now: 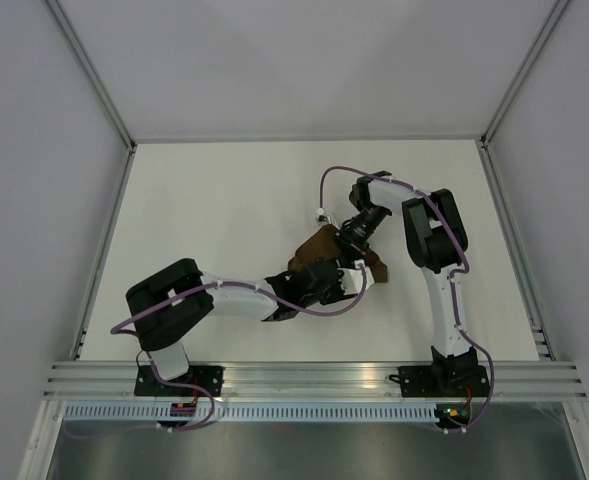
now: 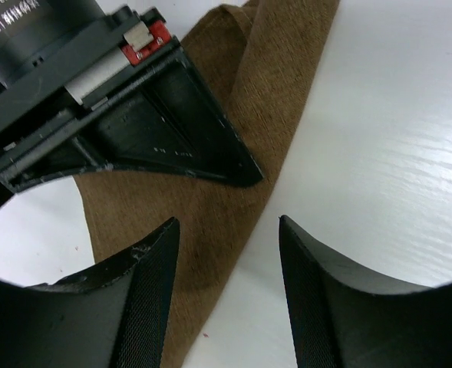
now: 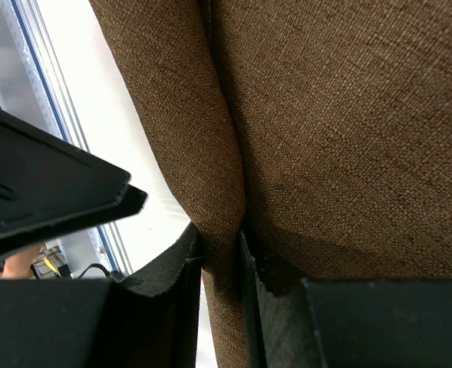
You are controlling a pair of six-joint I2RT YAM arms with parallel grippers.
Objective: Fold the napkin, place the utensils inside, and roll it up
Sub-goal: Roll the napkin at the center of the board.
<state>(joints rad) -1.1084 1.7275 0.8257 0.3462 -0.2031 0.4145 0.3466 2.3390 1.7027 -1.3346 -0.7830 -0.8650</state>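
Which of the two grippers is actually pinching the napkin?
The right gripper: it is clamped shut on a fold of the napkin. The left gripper hangs open above it, gripping nothing.

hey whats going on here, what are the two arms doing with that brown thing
The right gripper is shut on a pinched fold of the brown napkin in the middle of the white table. The left gripper is open over the cloth, gripping nothing. No utensils are in view.

White table [image 1: 224, 200] enclosed by pale grey walls [image 1: 34, 150].
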